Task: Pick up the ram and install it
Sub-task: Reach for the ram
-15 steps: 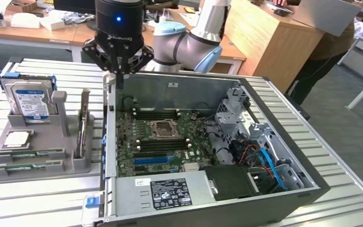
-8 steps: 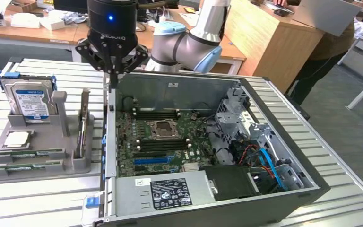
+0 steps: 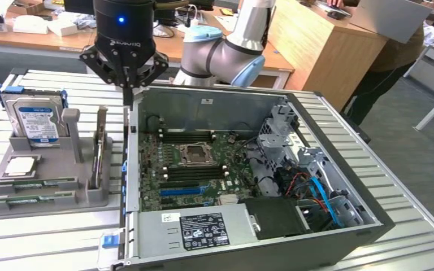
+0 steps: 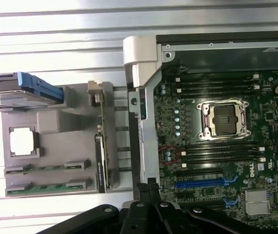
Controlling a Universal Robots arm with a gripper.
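Note:
Two ram sticks lie flat in the grey holder (image 3: 59,169): one ram stick (image 3: 32,183) (image 4: 46,168) sits just behind the other ram stick (image 3: 29,199) (image 4: 46,186). My gripper (image 3: 129,97) (image 4: 148,187) hangs high above the gap between the holder and the open computer case (image 3: 225,101), fingers shut together with nothing between them. It is well clear of the ram. Inside the case, the motherboard (image 3: 194,164) shows black memory slots (image 3: 194,172) (image 4: 221,153) on both sides of the CPU socket (image 4: 225,119).
A hard drive (image 3: 36,118) with a blue-white label stands at the holder's back, a square silver CPU chip (image 3: 21,165) lies in front of it, and an upright card (image 3: 99,144) stands at the holder's edge nearest the case. A person stands beyond the wooden desk at the exterior view's right.

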